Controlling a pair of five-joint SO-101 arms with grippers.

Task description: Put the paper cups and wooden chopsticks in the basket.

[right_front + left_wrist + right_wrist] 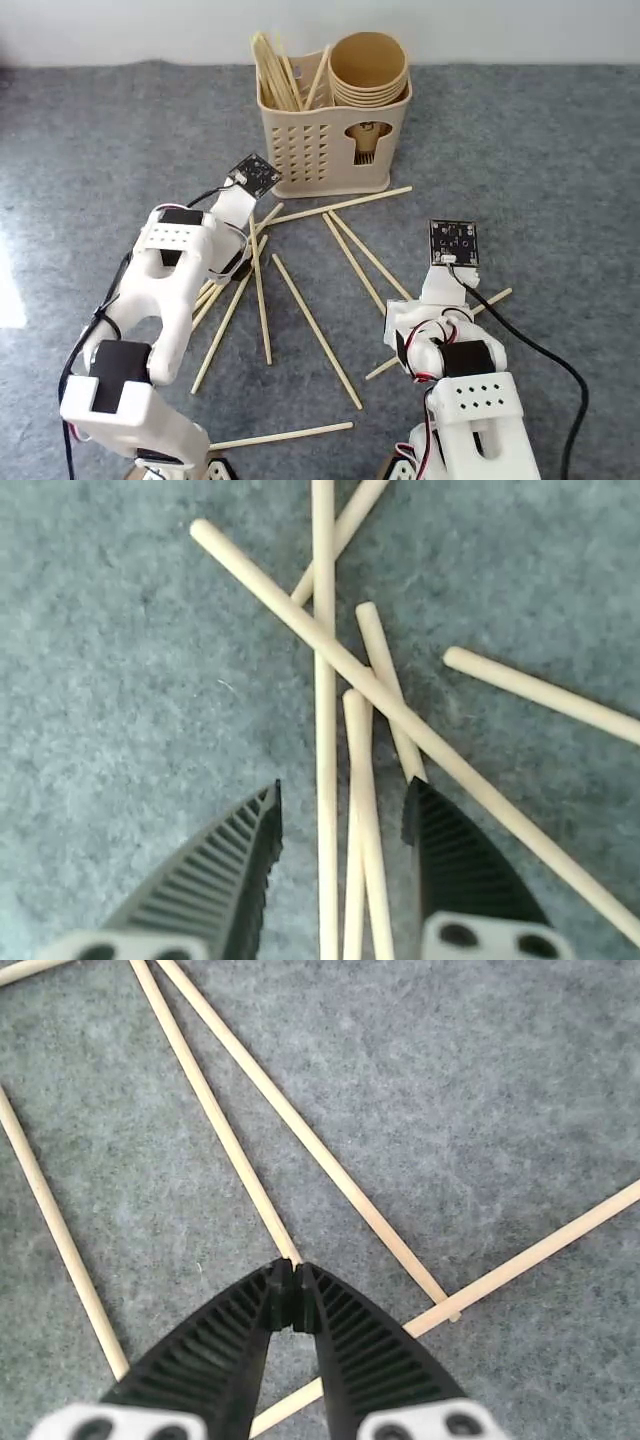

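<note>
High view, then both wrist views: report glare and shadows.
High view: a bright white patch at the mat's left edge, light otherwise even; left wrist view: chopsticks cast soft, faint shadows; right wrist view: thin shadows along chopsticks, no glare.

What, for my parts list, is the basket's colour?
Beige basket, slotted walls; clearest in the high view.

Beige basket [330,150] w/ rows of small slot holes. Tan paper cups [368,65], plain. Pale-wood chopsticks [316,331], unmarked. Table [560,150] mottled grey. White left arm [170,290] & right arm [475,400] w/ black motors [118,362]. Black left gripper [342,802] & right gripper [291,1282], ribbed inner faces.
</note>
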